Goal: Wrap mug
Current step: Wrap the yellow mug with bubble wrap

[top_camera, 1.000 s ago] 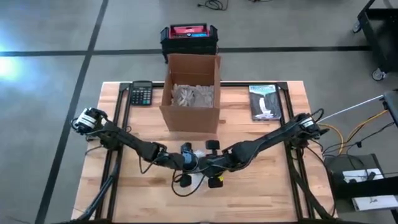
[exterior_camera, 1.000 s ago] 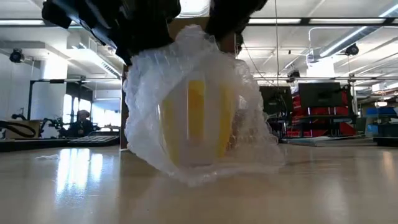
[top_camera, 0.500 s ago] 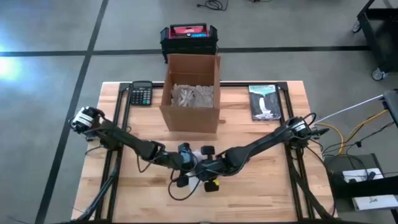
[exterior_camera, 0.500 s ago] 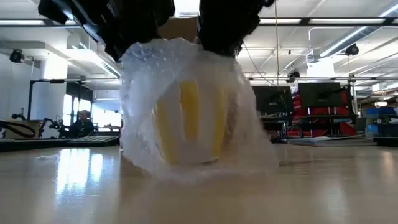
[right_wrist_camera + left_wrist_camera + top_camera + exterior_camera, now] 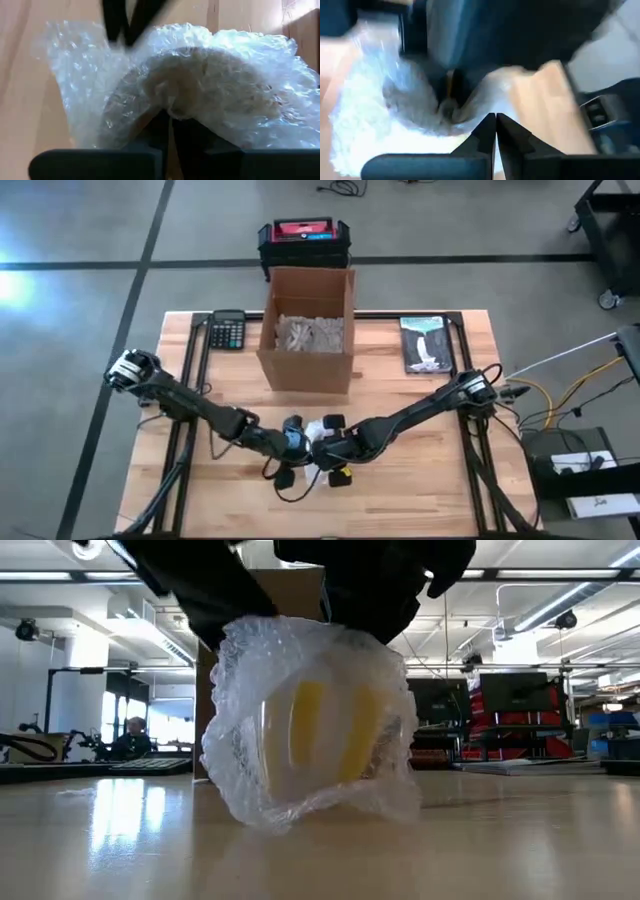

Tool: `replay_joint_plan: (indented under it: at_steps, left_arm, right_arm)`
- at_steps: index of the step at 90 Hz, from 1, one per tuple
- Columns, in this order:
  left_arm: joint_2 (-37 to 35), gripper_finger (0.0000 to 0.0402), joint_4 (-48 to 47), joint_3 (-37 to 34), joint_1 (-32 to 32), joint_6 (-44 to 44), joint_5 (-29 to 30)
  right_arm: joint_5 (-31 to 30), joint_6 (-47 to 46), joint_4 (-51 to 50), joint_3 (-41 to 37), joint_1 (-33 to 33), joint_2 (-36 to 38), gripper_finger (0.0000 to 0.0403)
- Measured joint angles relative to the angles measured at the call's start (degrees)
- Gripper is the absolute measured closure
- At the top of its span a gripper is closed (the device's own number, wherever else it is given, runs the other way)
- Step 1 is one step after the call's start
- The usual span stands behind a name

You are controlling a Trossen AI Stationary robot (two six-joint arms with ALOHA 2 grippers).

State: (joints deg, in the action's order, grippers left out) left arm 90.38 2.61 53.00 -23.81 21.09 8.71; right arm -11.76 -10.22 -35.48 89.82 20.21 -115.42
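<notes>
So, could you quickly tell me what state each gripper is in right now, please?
Left gripper: shut, apparently empty, beside the clear bubble wrap around the yellow mug.
Right gripper: shut on the bubble wrap.

No text, label or number is readable on anything here.

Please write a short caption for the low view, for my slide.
Both hands reach down onto a yellow mug covered in bubble wrap on the table.

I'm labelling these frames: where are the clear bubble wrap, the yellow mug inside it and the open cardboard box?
clear bubble wrap (image 5: 240,765), low view, its left side.
yellow mug (image 5: 310,730), low view, its body seen through the wrap.
open cardboard box (image 5: 305,370), high view, its front wall.
</notes>
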Motion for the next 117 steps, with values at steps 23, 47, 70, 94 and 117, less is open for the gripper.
replay_joint_plan:
  at_steps: [23, 47, 70, 94, 117]
  left_arm:
    - [2.49, 0.0402, 1.29, 0.27, 2.18, -0.45, 6.01]
    - [2.15, 0.0401, 1.34, 0.23, 2.49, -0.2, 7.06]
    - [2.44, 0.0401, 0.82, 0.03, 2.49, 0.0, 7.04]
    - [2.39, 0.0402, 0.47, 0.02, 2.47, 0.24, 6.76]
    - [2.37, 0.0402, 0.2, -0.05, 2.36, -0.73, 6.72]
  right_arm:
    - [-0.27, 0.46, -0.69, 1.13, -0.11, 0.02, 0.0389]
    - [0.0, 1.93, -9.27, 5.3, -0.29, 1.46, 0.0389]
    - [-3.17, 2.28, -19.77, 12.33, -0.83, 3.57, 0.0389]
    - [-5.01, 4.29, -15.93, 7.98, -2.97, 2.04, 0.0389]
    - [1.64, 4.13, -8.83, 3.86, -2.69, -1.06, 0.0389]
